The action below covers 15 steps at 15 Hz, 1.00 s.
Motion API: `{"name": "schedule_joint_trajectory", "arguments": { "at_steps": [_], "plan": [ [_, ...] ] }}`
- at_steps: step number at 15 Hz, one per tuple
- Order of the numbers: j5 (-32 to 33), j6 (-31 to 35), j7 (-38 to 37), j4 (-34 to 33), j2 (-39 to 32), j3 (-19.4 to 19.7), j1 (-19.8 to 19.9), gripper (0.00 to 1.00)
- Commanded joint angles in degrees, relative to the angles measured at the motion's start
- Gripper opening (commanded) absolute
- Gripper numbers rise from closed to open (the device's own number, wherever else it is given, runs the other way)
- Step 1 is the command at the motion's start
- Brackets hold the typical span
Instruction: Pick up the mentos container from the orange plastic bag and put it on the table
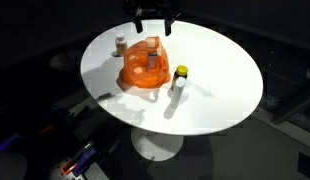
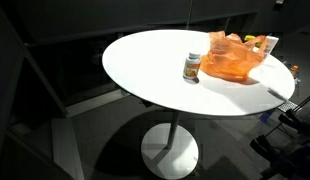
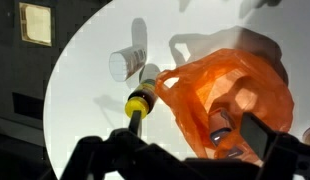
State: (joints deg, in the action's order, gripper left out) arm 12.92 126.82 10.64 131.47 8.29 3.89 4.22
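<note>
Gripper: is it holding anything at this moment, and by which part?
Nothing is held. The gripper hangs open above the orange bag, apart from it; the mentos container sits inside the bag, untouched.

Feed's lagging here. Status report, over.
Gripper open, above bag. Container inside bag, not gripped. Yellow-capped bottle, white bottle beside bag.
</note>
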Motion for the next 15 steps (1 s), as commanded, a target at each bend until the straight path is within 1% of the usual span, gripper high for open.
{"name": "schedule_joint_trajectory", "arguments": {
  "at_steps": [1, 7, 8, 11, 15],
  "plan": [
    [-0.02, -0.13, 0.31, -0.97, -0.89, 0.19, -0.11, 1.0],
    [-0.03, -0.13, 0.32, -1.2, -1.64, 0.19, -0.13, 1.0],
    [0.27, 0.4, -0.35, -1.11, -1.88, 0.32, 0.09, 1.0],
    [-1.19, 2.81, 2.47, -0.95, -3.43, 0.9, 0.09, 1.0],
    [-3.54, 7.16, 5.9, -1.66, -7.45, 1.4, 0.18, 1.0]
  ]
}}
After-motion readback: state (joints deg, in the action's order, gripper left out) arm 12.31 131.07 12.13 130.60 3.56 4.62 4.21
